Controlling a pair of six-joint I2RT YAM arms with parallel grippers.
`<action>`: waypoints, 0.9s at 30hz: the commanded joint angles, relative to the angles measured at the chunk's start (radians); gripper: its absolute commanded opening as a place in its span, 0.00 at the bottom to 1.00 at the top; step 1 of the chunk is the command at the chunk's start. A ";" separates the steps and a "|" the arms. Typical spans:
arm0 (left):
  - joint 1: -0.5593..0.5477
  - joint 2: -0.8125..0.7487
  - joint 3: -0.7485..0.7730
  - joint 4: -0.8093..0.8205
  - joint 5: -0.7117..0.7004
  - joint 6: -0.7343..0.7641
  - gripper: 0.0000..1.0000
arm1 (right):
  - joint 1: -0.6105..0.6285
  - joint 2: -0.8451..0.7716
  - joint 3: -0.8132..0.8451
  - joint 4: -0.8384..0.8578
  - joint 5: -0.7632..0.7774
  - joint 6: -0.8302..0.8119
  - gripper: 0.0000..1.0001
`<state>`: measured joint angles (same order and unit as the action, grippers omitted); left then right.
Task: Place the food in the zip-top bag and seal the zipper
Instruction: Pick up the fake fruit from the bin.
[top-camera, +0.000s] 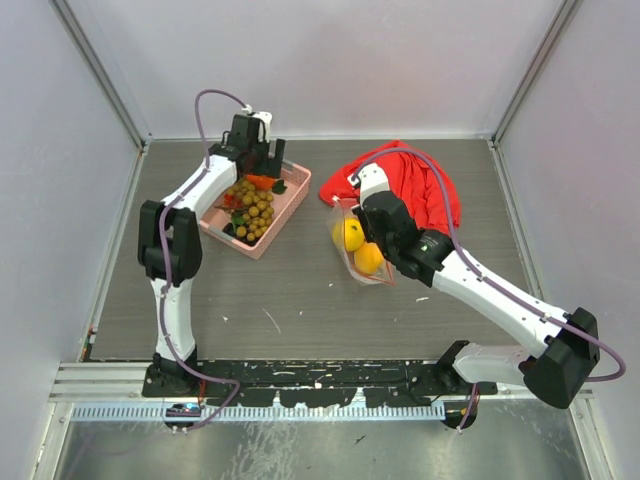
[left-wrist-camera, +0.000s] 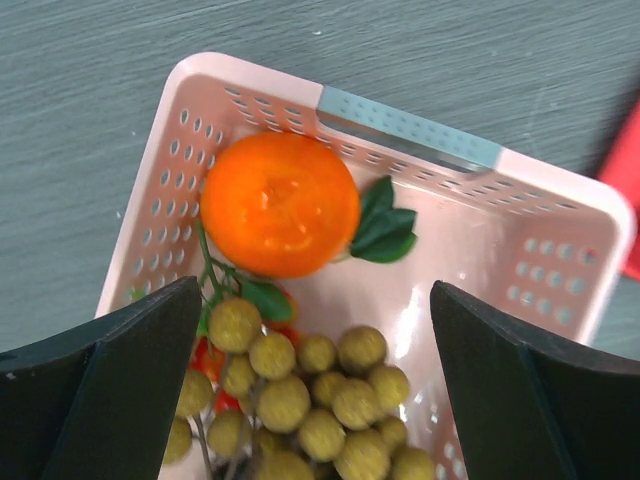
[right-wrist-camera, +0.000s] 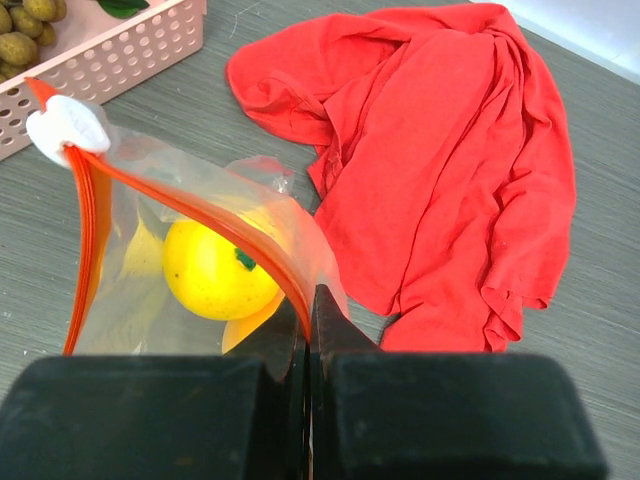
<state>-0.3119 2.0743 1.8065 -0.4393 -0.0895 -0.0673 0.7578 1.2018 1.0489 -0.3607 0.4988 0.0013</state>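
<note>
Left hand (left-wrist-camera: 312, 300): spread wide and gripping nothing, poised over the far end of the pink basket (left-wrist-camera: 560, 180), fingers either side of the orange (left-wrist-camera: 280, 205).
Right hand (right-wrist-camera: 308, 300): clenched on the bag (right-wrist-camera: 125, 300), pinching one side of its zipper (right-wrist-camera: 190, 205) partway along, right of the basket.
Food: the orange and the berries (left-wrist-camera: 310, 400) lie in the basket. Two yellow fruits (top-camera: 357, 246) sit in the bag, right of the basket.
Orange: probably firm, smooth and apt to roll, so grip it across its widest part.
Berries: likely light and easily shed, so take them by the stems or low under the cluster.
Bag: thin, limp and slippery, and stiff only along the zipper, which is the best hold.
Left wrist and overhead: leaves beside the orange, and something red under the berries that I cannot identify.
Right wrist and overhead: the white slider (right-wrist-camera: 65, 125) at the zipper's far end, and the mouth apparently gaping a little.
Overhead only: both arms. Right wrist and overhead: the red cloth (top-camera: 425, 185) beyond the bag from the basket, on the tabletop (top-camera: 300, 300).
</note>
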 joint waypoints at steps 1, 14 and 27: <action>0.022 0.076 0.103 -0.016 0.056 0.132 0.98 | 0.006 0.001 0.017 0.053 -0.003 0.000 0.01; 0.048 0.293 0.292 -0.086 0.058 0.171 0.98 | 0.005 0.032 0.025 0.037 -0.014 0.002 0.02; 0.053 0.306 0.287 -0.076 0.180 0.157 0.84 | 0.006 0.041 0.033 0.023 -0.033 0.013 0.02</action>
<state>-0.2630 2.4088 2.0899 -0.5293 0.0257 0.0914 0.7586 1.2522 1.0489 -0.3641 0.4690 0.0025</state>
